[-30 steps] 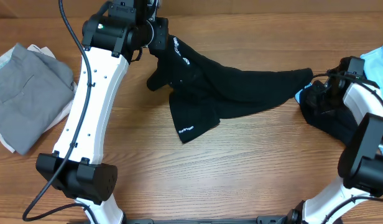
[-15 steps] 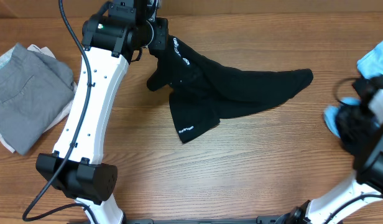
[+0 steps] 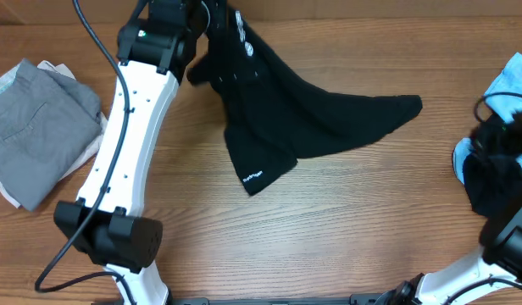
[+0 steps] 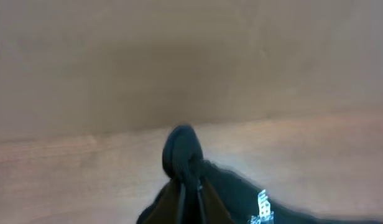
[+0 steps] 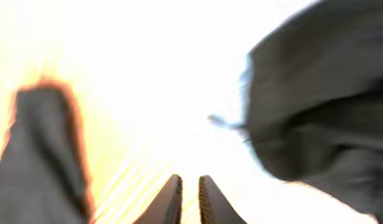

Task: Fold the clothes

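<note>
From my seat the wood-grain table (image 3: pixel 329 237) fills the overhead view: warm brown, with the grain running left to right. The left gripper (image 4: pixel 190 177) is pinched tight on the black garment (image 3: pixel 320 119), holding its far-left corner up off the surface while the rest trails right across the wood. Beyond it the left wrist view gives me the table's edge and a plain tan wall (image 4: pixel 179 56) — blurred. The right gripper (image 5: pixel 190 199) shows a narrow slit with nothing in it, and bright glare all round. A grey garment (image 3: pixel 36 127) lies folded at the left edge. A light blue garment (image 3: pixel 513 85) sits at the right edge.
</note>
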`<move>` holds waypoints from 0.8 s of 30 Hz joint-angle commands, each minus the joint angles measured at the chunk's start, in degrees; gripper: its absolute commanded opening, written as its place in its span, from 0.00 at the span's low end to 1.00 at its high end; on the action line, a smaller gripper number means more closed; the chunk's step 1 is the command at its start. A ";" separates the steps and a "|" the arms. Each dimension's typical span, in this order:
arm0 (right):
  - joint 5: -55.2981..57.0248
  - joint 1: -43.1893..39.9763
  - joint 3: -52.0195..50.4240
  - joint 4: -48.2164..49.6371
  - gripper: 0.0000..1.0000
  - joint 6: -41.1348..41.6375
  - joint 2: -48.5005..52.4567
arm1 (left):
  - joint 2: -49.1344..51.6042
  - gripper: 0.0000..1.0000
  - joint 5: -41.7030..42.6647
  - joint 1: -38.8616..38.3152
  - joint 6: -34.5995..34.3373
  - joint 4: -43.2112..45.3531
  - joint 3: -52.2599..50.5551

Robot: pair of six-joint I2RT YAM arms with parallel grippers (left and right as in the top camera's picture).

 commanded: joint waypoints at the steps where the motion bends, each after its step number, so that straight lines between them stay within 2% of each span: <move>1: -1.57 3.63 1.27 -1.38 0.17 -2.56 -1.84 | 6.29 0.33 -5.22 0.39 0.17 6.86 0.83; 2: -0.50 4.74 1.27 -1.88 0.17 -2.84 -1.84 | 7.58 0.54 -5.25 0.66 0.15 7.48 0.83; 4: 0.15 5.90 1.27 -2.38 0.18 -3.87 -1.84 | 9.94 0.57 -5.20 1.60 -1.62 6.75 0.85; 5: 0.72 6.34 1.27 -2.95 0.18 -4.44 -1.84 | 10.62 0.67 -5.16 2.14 -3.15 5.49 0.85; 6: 0.68 6.69 1.27 -3.43 0.18 -4.92 -1.84 | 10.99 0.91 -5.14 2.73 -4.48 3.87 0.85; 7: 0.63 6.80 1.27 -3.65 0.18 -4.90 -1.84 | 11.10 1.00 -4.79 3.34 -6.05 1.77 0.85; 9: -0.13 6.93 1.27 -3.87 0.23 -4.87 -1.84 | 10.40 1.00 -0.74 4.79 -8.09 -4.37 1.01; 11: -0.66 6.95 1.27 -3.96 0.29 -4.90 -1.84 | 9.09 1.00 7.58 5.35 -8.07 -12.66 1.01; 13: -0.66 6.99 1.27 -4.31 0.34 -4.90 -1.84 | 8.35 1.00 16.06 5.40 -8.07 -25.18 1.01; 15: -0.68 7.02 1.27 -4.61 0.36 -4.87 -1.84 | 9.14 1.00 17.79 4.81 -8.07 -36.98 0.28; 16: -0.66 7.04 1.27 -4.63 0.36 -4.87 -1.84 | 9.77 1.00 17.81 4.28 -8.02 -40.17 -0.55; 18: -0.66 7.04 1.27 -4.63 0.39 -4.87 -1.84 | 10.36 0.96 16.94 2.91 -7.91 -42.18 -3.19; 21: -0.63 7.04 1.27 -4.76 0.42 -4.90 -1.84 | 10.36 0.79 16.28 1.03 -8.41 -39.65 -9.46; 24: -0.63 7.04 1.27 -4.85 0.44 -5.07 -1.84 | 10.36 0.77 15.87 -0.20 -8.76 -35.30 -15.93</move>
